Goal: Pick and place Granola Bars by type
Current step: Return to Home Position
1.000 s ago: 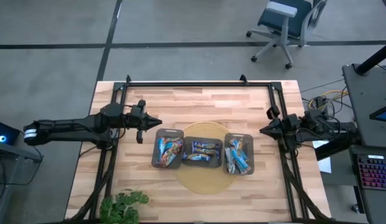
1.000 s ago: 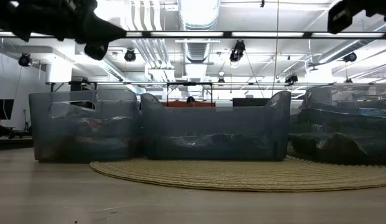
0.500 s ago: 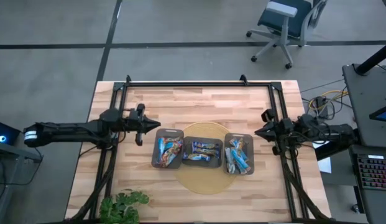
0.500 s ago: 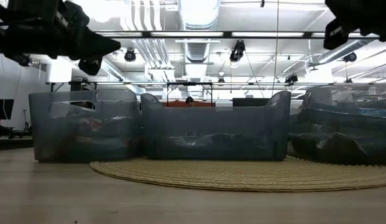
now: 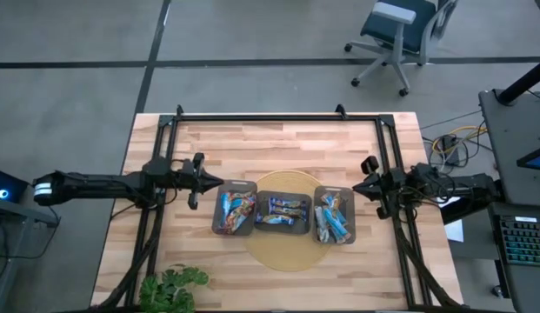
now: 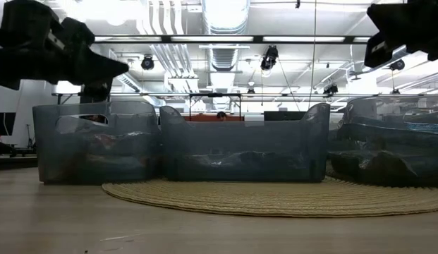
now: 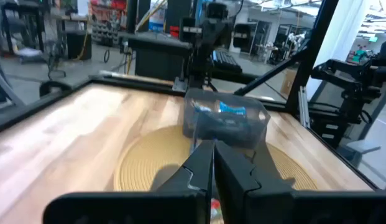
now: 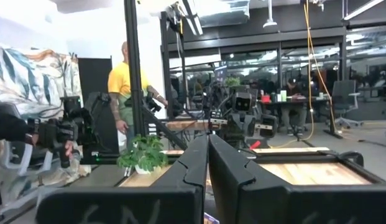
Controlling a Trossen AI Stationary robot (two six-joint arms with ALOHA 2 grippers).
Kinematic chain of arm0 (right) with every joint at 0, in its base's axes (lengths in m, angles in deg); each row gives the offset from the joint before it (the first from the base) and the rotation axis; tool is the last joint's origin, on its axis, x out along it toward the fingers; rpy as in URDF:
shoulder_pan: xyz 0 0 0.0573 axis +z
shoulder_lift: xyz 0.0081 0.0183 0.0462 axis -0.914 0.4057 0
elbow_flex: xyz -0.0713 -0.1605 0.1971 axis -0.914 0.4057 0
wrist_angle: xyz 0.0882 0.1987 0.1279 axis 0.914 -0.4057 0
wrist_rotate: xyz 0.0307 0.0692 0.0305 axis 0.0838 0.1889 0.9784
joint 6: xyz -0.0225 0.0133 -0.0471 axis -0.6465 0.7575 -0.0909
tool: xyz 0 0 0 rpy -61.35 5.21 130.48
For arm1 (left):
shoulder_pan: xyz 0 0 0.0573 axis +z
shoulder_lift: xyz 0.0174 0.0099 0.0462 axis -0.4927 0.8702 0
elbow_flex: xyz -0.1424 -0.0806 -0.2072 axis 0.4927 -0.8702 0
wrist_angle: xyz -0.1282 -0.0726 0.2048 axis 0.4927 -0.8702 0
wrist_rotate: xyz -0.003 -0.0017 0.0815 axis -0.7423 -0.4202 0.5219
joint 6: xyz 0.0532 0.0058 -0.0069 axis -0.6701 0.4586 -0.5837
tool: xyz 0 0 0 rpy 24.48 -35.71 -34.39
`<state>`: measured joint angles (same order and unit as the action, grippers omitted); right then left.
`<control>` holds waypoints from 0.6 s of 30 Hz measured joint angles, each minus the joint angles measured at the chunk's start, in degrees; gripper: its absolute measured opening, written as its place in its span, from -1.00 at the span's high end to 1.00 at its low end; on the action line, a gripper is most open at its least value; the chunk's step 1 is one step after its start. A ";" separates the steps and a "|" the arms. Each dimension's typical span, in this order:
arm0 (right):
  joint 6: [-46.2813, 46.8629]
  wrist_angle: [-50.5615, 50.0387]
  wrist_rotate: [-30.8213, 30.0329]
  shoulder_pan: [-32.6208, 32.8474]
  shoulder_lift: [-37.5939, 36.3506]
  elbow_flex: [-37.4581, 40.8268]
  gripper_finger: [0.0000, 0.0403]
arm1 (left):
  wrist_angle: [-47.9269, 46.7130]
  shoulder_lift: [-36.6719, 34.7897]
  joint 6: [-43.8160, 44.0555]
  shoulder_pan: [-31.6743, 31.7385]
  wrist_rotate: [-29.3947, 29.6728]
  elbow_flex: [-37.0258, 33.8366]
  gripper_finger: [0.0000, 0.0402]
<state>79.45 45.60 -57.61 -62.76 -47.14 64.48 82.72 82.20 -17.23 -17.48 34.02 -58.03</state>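
- As no bar shows loose on the table [image 5: 278,139], which fills the middle of the high view, the sorting looks done or nearly so.
- The round mat [image 5: 287,256] lies at lower centre, under the row of trays.
- Three trays stand side by side across it: left tray [image 5: 236,182], middle tray [image 5: 283,193], right tray [image 5: 334,189]. The low view shows them upright, walls almost touching.
- The left end effector [image 5: 219,182] is left of centre, its tip just beside the left tray's upper-left corner and off the tray. Its wrist view shows the fingers pressed together with nothing between them.
- The right end effector [image 5: 356,184] is right of centre, near the right tray's upper-right corner. Its fingers are likewise closed and empty.
- The bars [image 5: 236,211] all sit inside trays: mostly orange-brown with some blue in the left, pale blue in the right, a few darker ones in the middle.
- Whether the middle ones are a third type or still to be sorted I cannot tell.
- With both end effectors empty and clear of the trays, what remains seems to be drawing the arms to rest.
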 joint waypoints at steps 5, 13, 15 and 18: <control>0.79 -0.28 0.04 0.00 0.06 0.00 0.96 | -1.47 -0.45 0.27 0.00 -0.37 -0.67 1.00; 1.26 -0.46 0.13 0.00 0.06 0.00 0.96 | -9.63 -5.34 1.08 0.00 -0.43 -0.72 1.00; 1.24 -0.58 0.12 0.00 0.06 0.00 0.96 | -9.69 -7.23 0.99 0.00 -0.37 -0.72 1.00; 1.26 -1.24 0.11 0.00 0.06 0.00 0.96 | -11.02 -10.13 0.04 0.00 0.54 -0.72 1.00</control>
<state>80.71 44.36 -57.50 -62.76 -47.08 64.48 71.69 72.07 -17.19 -17.48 34.56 -58.75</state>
